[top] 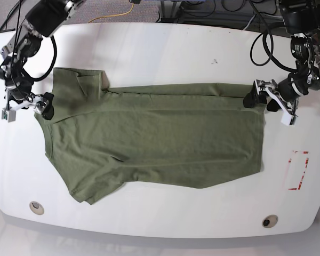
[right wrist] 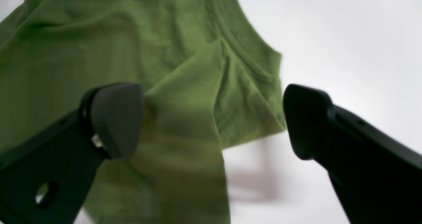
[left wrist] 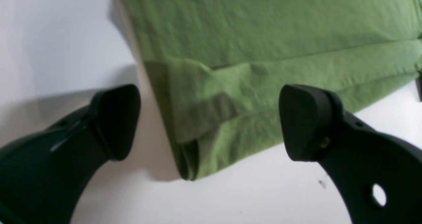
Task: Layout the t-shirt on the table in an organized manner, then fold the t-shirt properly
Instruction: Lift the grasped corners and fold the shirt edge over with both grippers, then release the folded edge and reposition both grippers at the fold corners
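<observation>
The wrinkly olive-green cotton t-shirt (top: 154, 138) blurs in both wrist views; it lies folded on the glossy white bench (top: 165, 53), both jaws wide, empty.

overhead base view, two close wrist views

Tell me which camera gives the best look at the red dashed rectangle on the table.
The base view. Only there does the red dashed rectangle appear, on the table beyond the t-shirt hem. Both wrist views show only green cloth, white tabletop and gripper fingers; the mark is out of frame.
</observation>
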You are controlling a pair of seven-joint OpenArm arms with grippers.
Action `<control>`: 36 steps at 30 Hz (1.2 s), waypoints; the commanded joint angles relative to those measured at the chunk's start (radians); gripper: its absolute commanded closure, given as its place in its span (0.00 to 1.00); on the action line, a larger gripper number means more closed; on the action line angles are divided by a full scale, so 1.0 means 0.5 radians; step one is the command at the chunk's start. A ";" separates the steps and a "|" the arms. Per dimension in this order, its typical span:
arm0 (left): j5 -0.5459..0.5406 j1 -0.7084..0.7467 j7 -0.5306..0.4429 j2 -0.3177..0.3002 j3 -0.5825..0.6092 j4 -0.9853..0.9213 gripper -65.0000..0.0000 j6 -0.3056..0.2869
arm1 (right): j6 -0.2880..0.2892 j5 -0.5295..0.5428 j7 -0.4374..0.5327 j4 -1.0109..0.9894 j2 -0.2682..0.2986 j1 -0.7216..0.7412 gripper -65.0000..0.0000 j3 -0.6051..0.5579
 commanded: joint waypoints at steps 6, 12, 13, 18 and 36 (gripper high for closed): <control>-0.039 -0.104 -0.029 -0.086 -0.015 0.048 0.00 -0.012 | -0.006 0.430 0.029 0.070 0.031 -0.253 0.00 0.109; -0.039 -0.092 -0.029 -0.138 -0.080 0.254 0.00 -0.012 | 0.003 0.538 0.029 -0.040 0.022 -0.355 0.00 0.217; -0.039 -0.092 -0.029 -0.138 -0.086 0.284 0.00 -0.012 | 0.006 0.544 0.029 -0.058 0.022 -0.358 0.00 0.223; -0.039 -0.089 -0.029 -0.138 -0.157 0.444 0.00 -0.012 | 0.009 0.556 0.029 -0.178 0.022 -0.388 0.00 0.232; -0.039 -0.086 -0.029 -0.144 -0.230 0.576 0.00 -0.012 | 0.052 0.553 -0.066 -0.221 -0.067 -0.382 0.00 0.171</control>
